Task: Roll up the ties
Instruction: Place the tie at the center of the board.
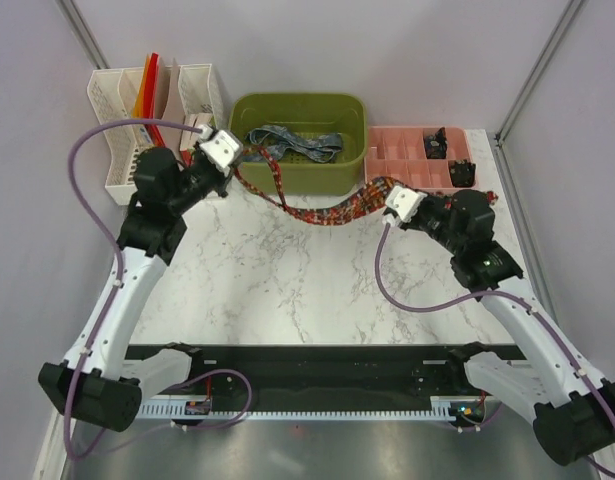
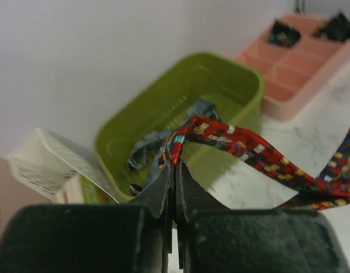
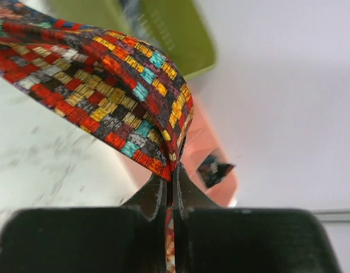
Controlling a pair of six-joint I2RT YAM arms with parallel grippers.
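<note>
A red, orange and dark patterned tie [image 1: 327, 212] hangs in a sagging arc above the marble table, stretched between both grippers. My left gripper [image 1: 232, 158] is shut on its narrow end [image 2: 176, 149] beside the green bin. My right gripper [image 1: 387, 200] is shut on its wide end [image 3: 135, 108] in front of the pink tray. A blue-grey patterned tie [image 1: 295, 142] lies crumpled inside the green bin [image 1: 299, 172]; it also shows in the left wrist view [image 2: 145, 149].
A pink compartment tray [image 1: 399, 150] at the back right holds two dark rolled ties [image 1: 435, 145]. White slotted organisers [image 1: 115, 110] with orange and red items stand at the back left. Marble table top [image 1: 277, 280] lies below the tie.
</note>
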